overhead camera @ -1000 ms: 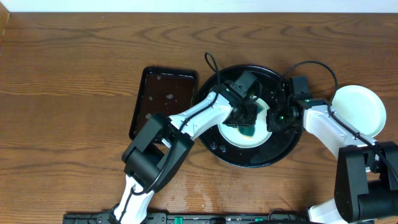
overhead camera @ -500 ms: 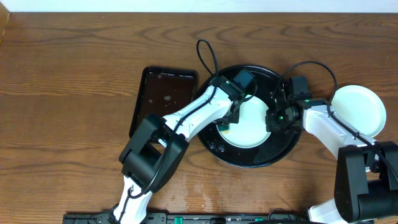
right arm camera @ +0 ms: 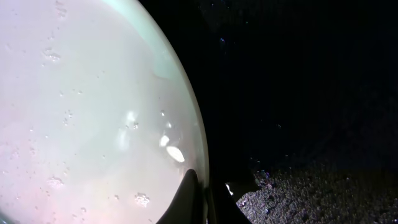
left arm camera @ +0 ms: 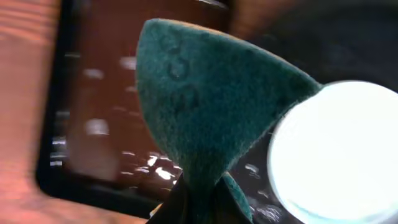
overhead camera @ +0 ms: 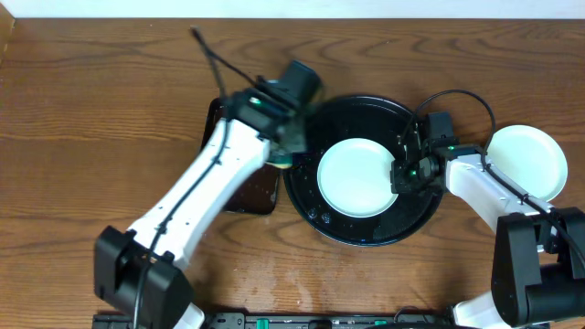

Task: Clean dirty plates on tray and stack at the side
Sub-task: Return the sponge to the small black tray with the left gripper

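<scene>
A brown wooden table fills the view. Right of centre sits the round black tray, with a white plate in its middle. The right gripper is clenched on that plate's right rim. The left gripper, at the tray's left edge, grasps a teal sponge. A second plate lies at far right, off the tray.
</scene>
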{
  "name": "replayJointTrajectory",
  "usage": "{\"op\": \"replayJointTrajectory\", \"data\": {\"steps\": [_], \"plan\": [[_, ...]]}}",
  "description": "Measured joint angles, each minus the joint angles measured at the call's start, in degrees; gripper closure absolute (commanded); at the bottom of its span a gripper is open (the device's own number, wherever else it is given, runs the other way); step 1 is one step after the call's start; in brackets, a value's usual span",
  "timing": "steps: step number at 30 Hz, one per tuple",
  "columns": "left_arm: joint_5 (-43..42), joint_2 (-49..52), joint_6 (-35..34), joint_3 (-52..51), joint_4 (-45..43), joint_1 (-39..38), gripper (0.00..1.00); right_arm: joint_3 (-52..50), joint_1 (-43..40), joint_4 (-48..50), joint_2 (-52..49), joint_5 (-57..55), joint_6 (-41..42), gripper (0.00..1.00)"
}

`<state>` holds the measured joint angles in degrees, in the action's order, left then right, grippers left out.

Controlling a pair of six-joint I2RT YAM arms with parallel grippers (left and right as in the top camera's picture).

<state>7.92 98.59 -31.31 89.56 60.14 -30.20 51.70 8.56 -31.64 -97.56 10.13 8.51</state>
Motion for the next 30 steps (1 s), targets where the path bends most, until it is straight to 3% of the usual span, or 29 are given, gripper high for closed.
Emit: {"op": "replayJointTrajectory", "data": {"steps": [6,10,14,19,25,30], "plan": [[1.90,2.43,2.21,-10.25,-9.66,7.58,0.92,0.00,0.00,0.09,-0.02,0.39,0.02,0.99],[-0.59,5.73,4.83,-16.61,-15.61,9.31,0.75,0.00,-0.02,0.15,-0.04,0.44,0.04,0.99],[-2.01,5.84,6.14,-17.35,-15.21,9.49,0.53,0.00,0.00,0.46,-0.09,0.59,0.04,0.99],[-2.97,1.66,6.71,-15.80,-11.76,9.49,0.44,-0.17,0.00,2.25,-0.35,0.59,0.22,0.99],[-4.61,-11.32,7.06,-14.40,-8.20,9.49,0.19,-0.17,-0.02,2.62,-0.20,0.90,0.72,0.99],[-4.98,-18.40,7.19,-14.27,-7.10,9.49,0.18,-0.92,0.04,-1.55,6.62,-1.66,0.66,0.99]]}}
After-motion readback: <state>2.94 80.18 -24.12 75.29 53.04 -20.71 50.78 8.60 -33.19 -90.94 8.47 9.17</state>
